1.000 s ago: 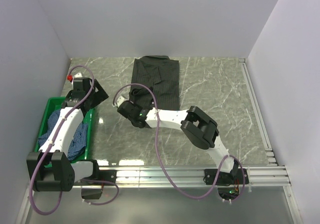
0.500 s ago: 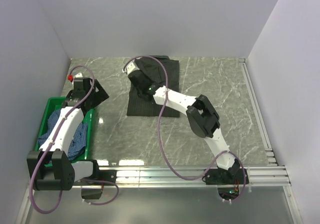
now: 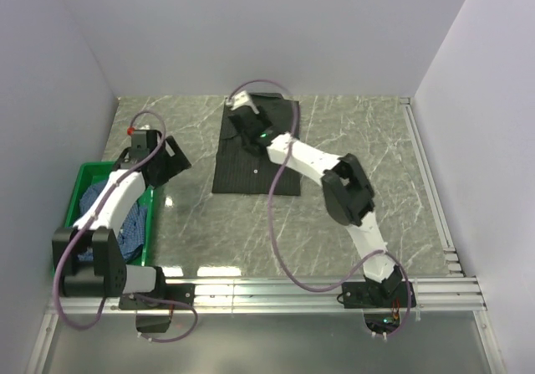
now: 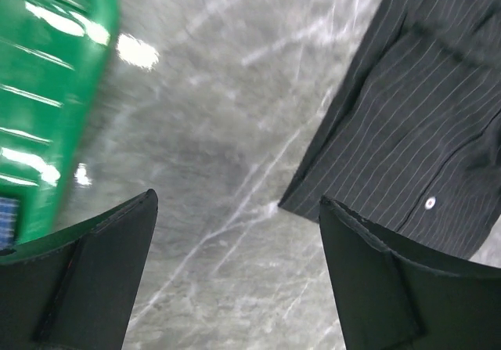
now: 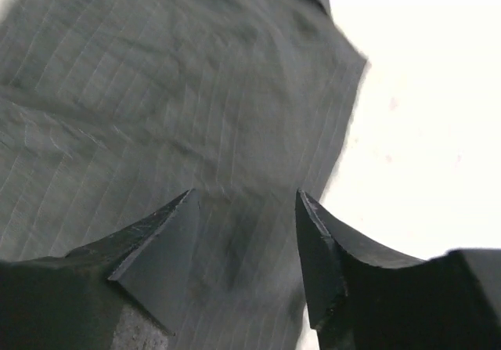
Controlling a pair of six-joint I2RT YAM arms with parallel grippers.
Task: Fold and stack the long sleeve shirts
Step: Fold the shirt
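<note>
The right end effector [image 5: 246, 200], we saw, hung parted and empty over the black shirt [image 3: 251, 166], and the left end effector [image 4: 237, 203] gaped empty above the worktop [image 4: 211, 92].

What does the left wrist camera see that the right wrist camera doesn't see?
Only the left wrist view shows the green crate, the grey marble table and a small white button on the black pinstriped shirt. Only the right wrist view shows a bright, washed-out pale area past the cloth's edge; what it is cannot be told. Both show that shirt, and each shows its own gripping part, the left end effector and the right end effector, jaws apart with nothing between them.
</note>
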